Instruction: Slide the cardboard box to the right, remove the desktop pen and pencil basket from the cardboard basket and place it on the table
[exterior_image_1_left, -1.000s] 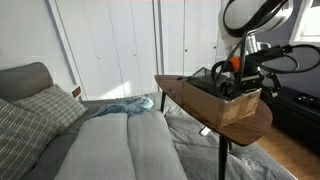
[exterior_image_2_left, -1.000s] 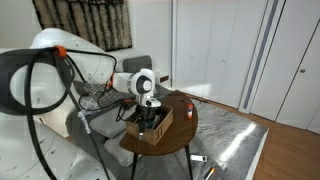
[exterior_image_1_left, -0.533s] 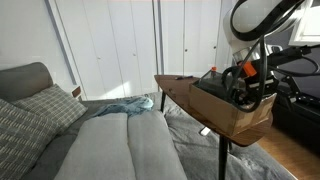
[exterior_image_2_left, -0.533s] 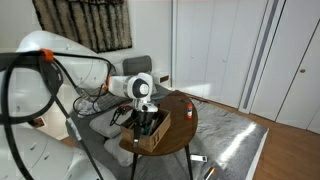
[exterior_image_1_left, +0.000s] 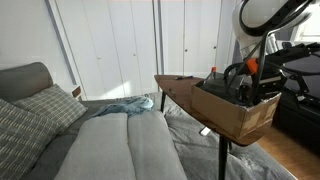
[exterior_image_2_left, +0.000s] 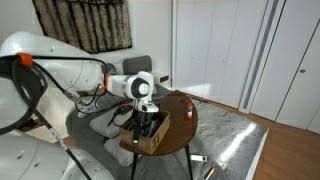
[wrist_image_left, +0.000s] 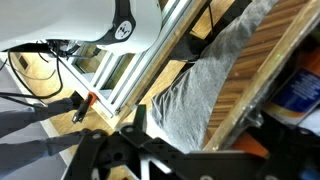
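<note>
The cardboard box (exterior_image_1_left: 238, 116) rests on the table (exterior_image_1_left: 178, 84), out at the tabletop's edge in both exterior views. It holds a jumble of dark items (the desktop pen and pencil basket cannot be singled out among them), and the wrist view shows a blue item (wrist_image_left: 300, 90). The gripper (exterior_image_1_left: 244, 86) straddles a wall of the box; its jaws are wide apart. A grey couch (exterior_image_1_left: 110, 145) stands beside the table.
</note>
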